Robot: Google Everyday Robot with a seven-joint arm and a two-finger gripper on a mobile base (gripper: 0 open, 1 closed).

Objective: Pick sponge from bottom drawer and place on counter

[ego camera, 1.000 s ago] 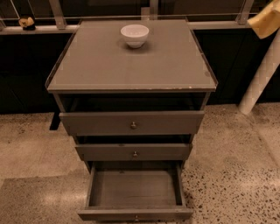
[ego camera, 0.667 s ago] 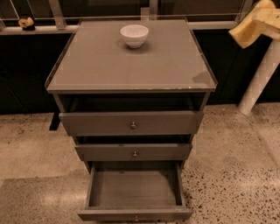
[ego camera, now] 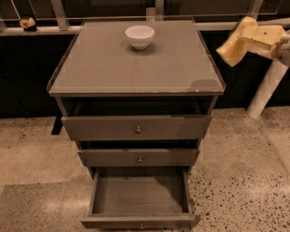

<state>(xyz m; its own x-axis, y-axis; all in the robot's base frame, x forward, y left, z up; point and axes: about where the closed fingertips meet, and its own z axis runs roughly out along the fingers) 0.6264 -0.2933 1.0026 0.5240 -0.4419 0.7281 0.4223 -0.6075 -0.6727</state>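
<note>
My gripper (ego camera: 253, 36) is at the upper right, in the air just beyond the counter's right edge, and is shut on the sponge (ego camera: 232, 49), a pale yellow pad hanging down and to the left of its yellowish pads. The counter (ego camera: 136, 68) is the flat grey-brown top of the cabinet. The bottom drawer (ego camera: 140, 195) is pulled far out and nothing lies in it; its knob (ego camera: 141, 225) is at the lower frame edge. The two upper drawers stand slightly out.
A white bowl (ego camera: 139, 36) sits at the back middle of the counter. A white post (ego camera: 267, 86) leans right of the cabinet, under the arm. A rail (ego camera: 59, 13) and a ledge with a small yellowish object (ego camera: 28, 22) run behind. The floor is speckled.
My gripper has moved left and a little down with the sponge, from the frame's right edge towards the counter's right side. The drawers and bowl have not moved.
</note>
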